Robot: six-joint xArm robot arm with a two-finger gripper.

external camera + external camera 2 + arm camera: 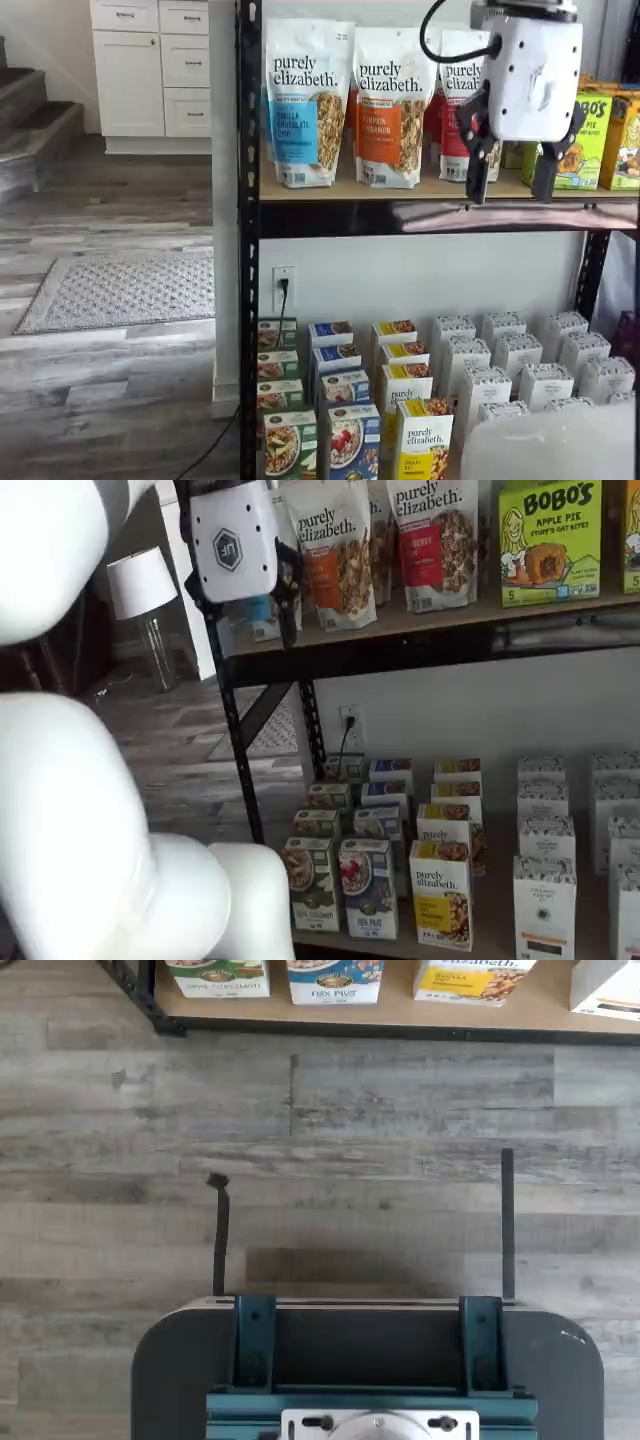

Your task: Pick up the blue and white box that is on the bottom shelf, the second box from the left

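grey plank flooring is running under a black rack by a white wall, and on the bottom shelf the blue and white box is standing untouched at the front beside a green box, while the gripper is hanging high above, fingers apart and empty, descent and grasp both remaining.

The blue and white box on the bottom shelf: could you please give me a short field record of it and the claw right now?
target: blue and white box, front of its row, upright
shelf: bottom shelf
left neighbour: green-fronted box
right neighbour: yellow-fronted box
claw: claw open, high up level with the upper shelf
contact: none; claw holds nothing
task state: box not yet picked
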